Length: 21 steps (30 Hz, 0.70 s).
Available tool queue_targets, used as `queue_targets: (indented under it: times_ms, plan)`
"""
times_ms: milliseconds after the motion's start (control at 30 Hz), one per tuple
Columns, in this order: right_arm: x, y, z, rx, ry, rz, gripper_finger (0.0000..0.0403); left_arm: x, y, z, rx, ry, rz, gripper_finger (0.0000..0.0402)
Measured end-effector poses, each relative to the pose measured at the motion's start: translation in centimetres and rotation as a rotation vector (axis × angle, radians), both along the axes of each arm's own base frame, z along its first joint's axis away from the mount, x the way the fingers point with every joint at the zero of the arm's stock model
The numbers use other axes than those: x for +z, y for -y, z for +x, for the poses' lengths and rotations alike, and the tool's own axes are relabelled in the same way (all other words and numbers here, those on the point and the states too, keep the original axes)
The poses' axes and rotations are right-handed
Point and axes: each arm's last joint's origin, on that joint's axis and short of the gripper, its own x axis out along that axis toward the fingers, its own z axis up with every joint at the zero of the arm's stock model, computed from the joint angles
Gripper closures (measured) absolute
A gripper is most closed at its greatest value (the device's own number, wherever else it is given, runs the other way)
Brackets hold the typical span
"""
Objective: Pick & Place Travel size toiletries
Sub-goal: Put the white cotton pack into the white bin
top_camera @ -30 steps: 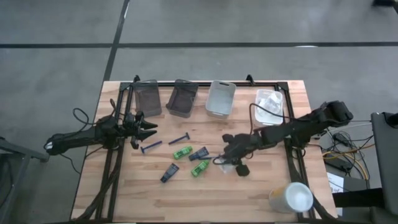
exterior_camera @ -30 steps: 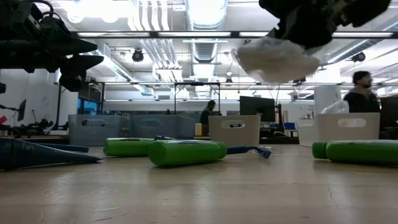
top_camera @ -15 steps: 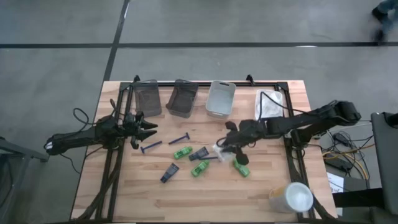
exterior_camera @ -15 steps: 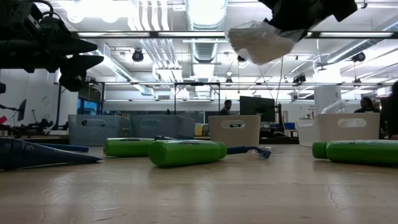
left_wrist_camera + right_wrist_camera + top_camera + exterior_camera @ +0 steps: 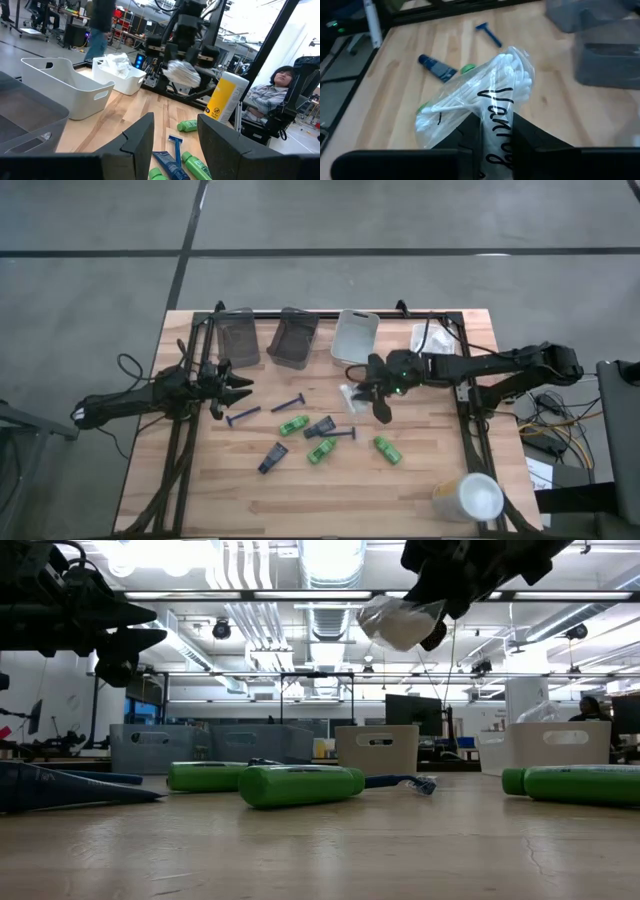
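Above table [image 5: 420,490], right gripper [image 5: 372,392] pinches packet [image 5: 480,95], long axis diagonal.

A clear crinkly packet [image 5: 480,102] of white swabs, lettered in black, hangs in the black right gripper [image 5: 376,388] above a pale, wood-grained table [image 5: 420,480]. Bright green packs [image 5: 293,425], dark blue razors [image 5: 288,404] and dark blue tubes [image 5: 272,457] dot the boards; two smoky grey bins [image 5: 238,338] and two white bins [image 5: 354,338] line the far edge, with a white cup [image 5: 468,497] at the near right corner.
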Motion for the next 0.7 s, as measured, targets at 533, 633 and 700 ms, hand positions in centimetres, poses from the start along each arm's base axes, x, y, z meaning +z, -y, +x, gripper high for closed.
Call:
queue_targets:
  times_ms: [533,633,700]
  plan:
    - [0.3,5.0,-0.9,-0.203,0.009,0.022,0.0324,0.0,0.0,0.0,0.001,0.0,0.0,0.0245]
    - [0.6,5.9,-1.3,-0.243,0.023,0.022,0.0316,0.0,0.0,0.0,0.001,0.0,0.0,0.0245]
    - [0.9,6.6,-1.8,-0.273,0.033,0.02,0.0313,0.0,0.0,0.0,0.001,0.0,0.0,0.0245]
